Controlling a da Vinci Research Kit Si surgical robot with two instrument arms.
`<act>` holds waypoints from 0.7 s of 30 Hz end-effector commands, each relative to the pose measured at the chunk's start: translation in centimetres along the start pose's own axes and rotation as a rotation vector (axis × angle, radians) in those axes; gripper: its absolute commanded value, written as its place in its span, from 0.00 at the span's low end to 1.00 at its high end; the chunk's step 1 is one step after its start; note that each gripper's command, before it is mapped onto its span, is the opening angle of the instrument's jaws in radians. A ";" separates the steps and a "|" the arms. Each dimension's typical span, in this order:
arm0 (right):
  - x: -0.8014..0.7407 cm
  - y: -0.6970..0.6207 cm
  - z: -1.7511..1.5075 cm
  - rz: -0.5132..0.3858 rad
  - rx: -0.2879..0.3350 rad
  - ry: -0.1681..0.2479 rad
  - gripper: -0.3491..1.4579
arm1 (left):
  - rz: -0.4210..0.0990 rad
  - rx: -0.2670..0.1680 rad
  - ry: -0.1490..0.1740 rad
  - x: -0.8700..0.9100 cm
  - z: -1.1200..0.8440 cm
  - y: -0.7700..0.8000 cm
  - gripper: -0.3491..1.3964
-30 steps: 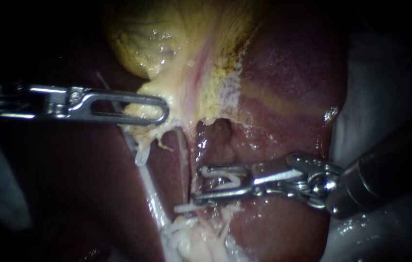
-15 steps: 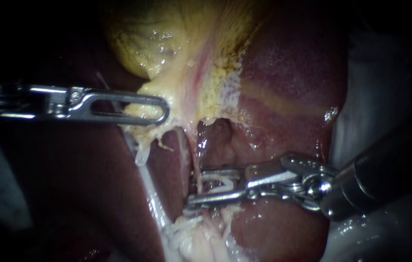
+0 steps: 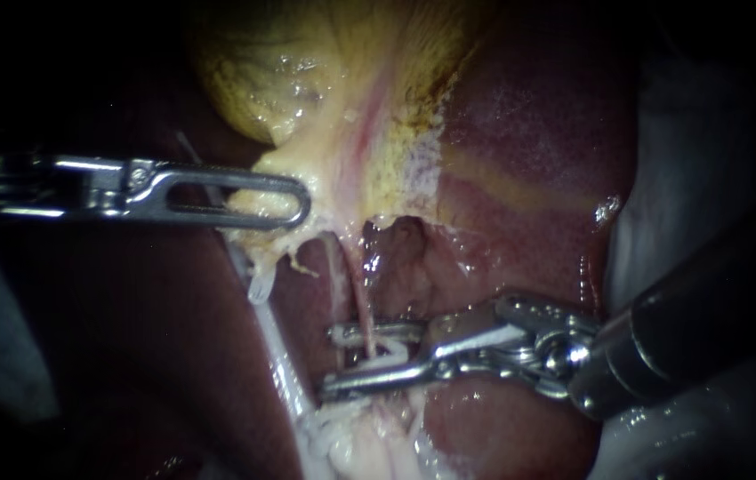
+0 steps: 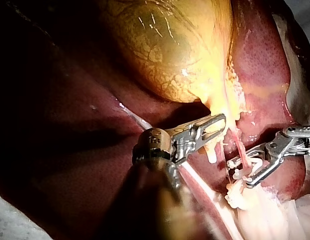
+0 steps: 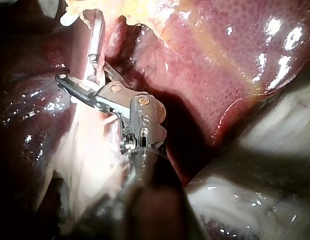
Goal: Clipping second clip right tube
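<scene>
The yellow gallbladder (image 3: 325,80) hangs over the dark red liver (image 3: 520,178). My left instrument (image 3: 293,203) is shut on the pale tissue at the gallbladder's lower end and holds it taut; the left wrist view shows that grip (image 4: 220,122). From there a thin pink right tube (image 3: 358,298) runs down. My right instrument (image 3: 329,360) has open jaws carrying a white clip (image 3: 387,356), and the tube passes between them, as the left wrist view (image 4: 240,175) also shows. In the right wrist view the jaws (image 5: 77,75) lie among pale strands. The white left tube (image 3: 276,351) runs down beside them.
A small white clip (image 3: 258,286) sits high on the left tube. Frayed white tissue (image 3: 351,436) bunches just below the right instrument's jaws. Pale cloth (image 3: 698,178) lies along the liver's right edge.
My right instrument has slid left along the liver, so its open jaws and clip now straddle the right tube. The left instrument has kept its hold and place.
</scene>
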 end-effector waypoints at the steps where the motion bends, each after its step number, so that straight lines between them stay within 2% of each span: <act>1: 0.00 -0.01 0.01 -0.001 0.005 0.000 0.47 | 0.000 0.000 0.000 0.00 0.00 0.00 0.00; 11: 0.06 -0.02 -0.01 -0.001 0.031 0.016 0.45 | 0.000 0.000 0.000 0.00 0.00 0.00 0.00; 15: 0.05 -0.02 -0.04 -0.003 0.038 0.012 0.38 | 0.000 0.000 0.000 0.00 0.00 0.00 0.00; 17: 0.05 -0.02 -0.06 -0.003 0.040 0.010 0.28 | 0.000 0.000 0.000 0.00 0.00 0.00 0.00; 19: 0.04 -0.03 -0.10 -0.004 0.034 0.018 0.07 | 0.000 0.000 0.000 0.00 0.00 0.00 0.00; 20: 0.04 -0.03 -0.14 -0.003 0.029 0.018 0.00 | 0.000 0.000 0.000 0.00 0.00 0.00 0.00; 21: 0.04 -0.04 -0.16 0.009 0.025 0.017 0.00 | 0.000 0.000 0.000 0.00 0.00 0.00 0.00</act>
